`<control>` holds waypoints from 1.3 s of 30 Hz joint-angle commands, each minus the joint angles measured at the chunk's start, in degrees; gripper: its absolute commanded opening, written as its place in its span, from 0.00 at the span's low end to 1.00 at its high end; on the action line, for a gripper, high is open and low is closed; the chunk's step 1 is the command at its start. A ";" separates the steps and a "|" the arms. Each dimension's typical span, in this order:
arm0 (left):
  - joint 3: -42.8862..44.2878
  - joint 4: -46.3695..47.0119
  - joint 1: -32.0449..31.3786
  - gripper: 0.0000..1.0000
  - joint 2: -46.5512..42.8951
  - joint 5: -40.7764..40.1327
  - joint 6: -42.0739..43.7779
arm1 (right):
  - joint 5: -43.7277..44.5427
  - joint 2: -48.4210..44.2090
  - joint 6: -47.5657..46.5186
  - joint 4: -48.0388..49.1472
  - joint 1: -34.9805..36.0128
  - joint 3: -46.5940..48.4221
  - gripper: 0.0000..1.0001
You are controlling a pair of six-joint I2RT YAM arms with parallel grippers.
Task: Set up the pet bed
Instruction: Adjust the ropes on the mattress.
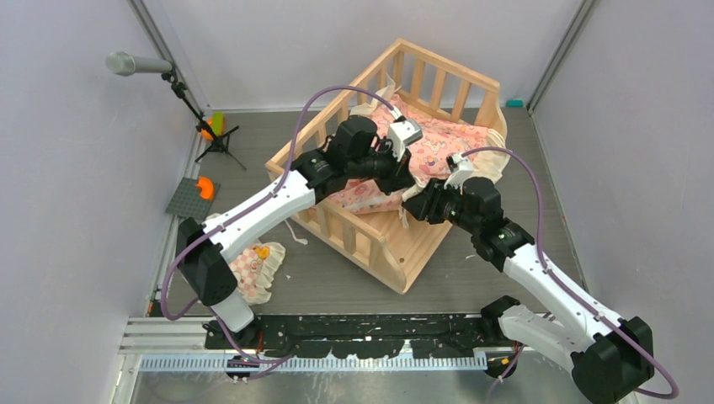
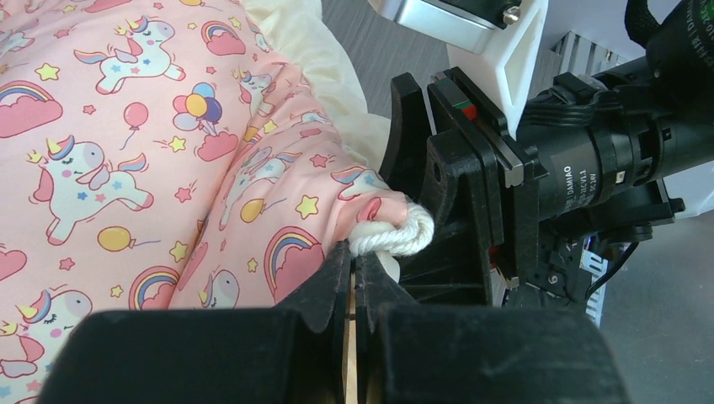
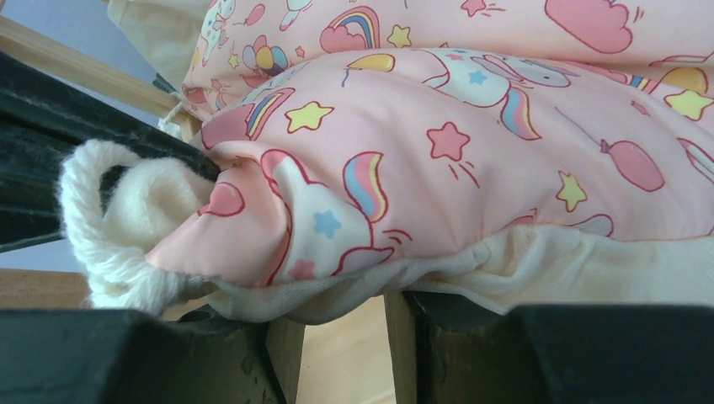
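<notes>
Pet bed (image 1: pixel 446 66) position, top external view: middle of the desk (image 1: pixel 505 278), turned at an angle, one corner pointing near. A pink printed cushion (image 1: pixel 438 139) lies inside it against the far railing. Both arms reach in over the near part of the bed. The left gripper (image 1: pixel 402 183) and the right gripper (image 1: pixel 415 204) meet at the near edge of the cushion, just beside each other. A small frilled pillow (image 1: pixel 253 271) lies on the desk at near left, partly under the left arm. A microphone on a stand (image 1: pixel 139 63) occupies the far left corner.

Left wrist view:
- The left gripper is closed tight on a white cord loop (image 2: pixel 394 236) at the corner of the cushion.
- The cushion fills the left half of the view, with its cream frill (image 2: pixel 333 80) along the far edge.
- The black body of the right gripper sits directly to the right, touching or nearly touching the cord.

Right wrist view:
- The right gripper's fingers (image 3: pixel 126 358) stand apart, with pale wood visible in the gap between them.
- The cushion corner and its cream edge lie across the fingertips. No clamping on the fabric is visible.
- The cord loop sits at left, pinched by the left gripper.
</notes>
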 commanded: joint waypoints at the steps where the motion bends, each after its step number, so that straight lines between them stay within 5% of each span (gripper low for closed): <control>1: 2.36 0.96 0.58 0.00 -0.22 1.33 -1.23 | 1.57 1.34 1.46 9.03 0.11 -1.14 0.42; 11: 2.19 1.63 1.16 0.00 -0.17 2.12 -2.25 | 0.32 2.93 2.66 14.76 0.11 -3.45 0.34; 20: 1.79 1.76 1.68 0.00 -0.37 2.42 -2.54 | 4.03 -0.85 2.29 9.95 0.10 -3.50 0.01; 28: 1.27 1.21 2.35 0.00 -0.39 4.40 -2.06 | 16.11 -10.30 -1.34 -7.14 0.10 -1.52 0.00; 39: 3.59 -2.37 3.00 0.00 -1.08 8.24 0.70 | 19.36 -6.55 -1.62 -11.66 0.05 1.24 0.00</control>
